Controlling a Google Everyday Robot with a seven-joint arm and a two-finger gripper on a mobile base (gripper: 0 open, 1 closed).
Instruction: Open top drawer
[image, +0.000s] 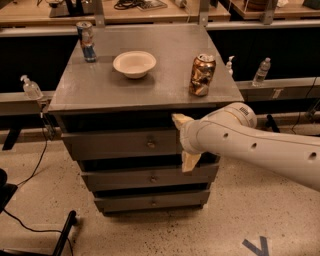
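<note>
Wide open and empty, the cream-fingered gripper (185, 141) is being held before the long grey metal top drawer (115, 145).

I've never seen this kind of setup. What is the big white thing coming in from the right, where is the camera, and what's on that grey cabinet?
The big white tube is a robot's single arm, reaching in from the right. Its end effector has two tan fingers, spread open and holding nothing, in front of the right part of the wide grey metal top drawer with a small brass knob. There is only one picture, looking down at the front of the grey three-drawer cabinet; where the camera is mounted is not known. On the cabinet top stand a white round bowl, a dented copper-coloured drink can and a blue-and-silver can.
</note>
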